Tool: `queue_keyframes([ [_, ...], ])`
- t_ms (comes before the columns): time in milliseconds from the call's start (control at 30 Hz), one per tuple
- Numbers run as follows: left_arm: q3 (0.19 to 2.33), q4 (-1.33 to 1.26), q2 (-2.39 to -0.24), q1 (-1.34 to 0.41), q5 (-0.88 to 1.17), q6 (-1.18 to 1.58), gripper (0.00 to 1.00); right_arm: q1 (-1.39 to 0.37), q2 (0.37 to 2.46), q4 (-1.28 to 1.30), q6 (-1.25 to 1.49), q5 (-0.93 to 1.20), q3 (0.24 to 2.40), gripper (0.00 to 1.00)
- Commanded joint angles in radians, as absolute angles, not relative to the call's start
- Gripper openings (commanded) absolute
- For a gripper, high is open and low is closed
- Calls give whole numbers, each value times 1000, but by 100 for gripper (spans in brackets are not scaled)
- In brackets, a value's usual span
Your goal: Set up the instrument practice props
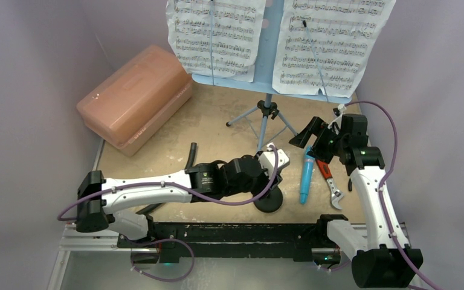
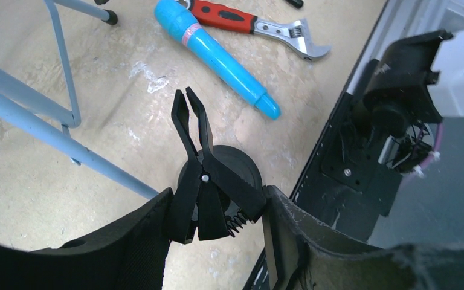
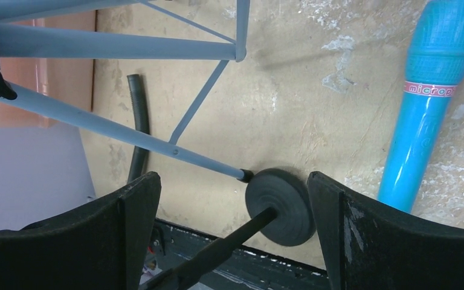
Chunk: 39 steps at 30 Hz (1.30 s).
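The light-blue music stand [image 1: 272, 36] stands on its tripod [image 1: 264, 118] at the back, holding two sheet-music pages [image 1: 214, 33] [image 1: 332, 42]. The short black mic stand rests on its round base [image 1: 268, 202] near the front edge. My left gripper [image 1: 275, 160] is shut on the handles of its spring clip [image 2: 208, 181], directly over the base [image 2: 241, 169]. The turquoise microphone [image 1: 307, 175] lies flat just right of it, also seen in the left wrist view [image 2: 223, 54]. My right gripper [image 1: 310, 134] hovers open and empty above the microphone [image 3: 429, 109] and the base [image 3: 281, 205].
A salmon-pink case [image 1: 136, 96] sits at the back left. A curved black hose [image 1: 191, 154] lies by the left arm. A red-handled adjustable wrench [image 1: 329, 181] lies right of the microphone. Tripod legs [image 3: 127, 136] spread low across the middle.
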State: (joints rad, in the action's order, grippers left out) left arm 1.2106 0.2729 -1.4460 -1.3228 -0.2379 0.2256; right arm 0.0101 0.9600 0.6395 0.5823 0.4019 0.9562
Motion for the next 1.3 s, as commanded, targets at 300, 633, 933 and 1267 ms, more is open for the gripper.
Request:
queue_keyframes([
  [300,1053,231,-1203,-1324,-103,6,36,8,949,586,553,248,874,93],
  [633,1023,312,-1153,-1324,-5,-179,35,-25,1008,566,504,112,847,92],
  [933,1039,357,-1114,-1324,75,-282,32,-45,1084,532,493,38,837,90],
  [1267,971,342,-1056,-1319,70,-286,29,-47,1210,480,458,39,838,89],
])
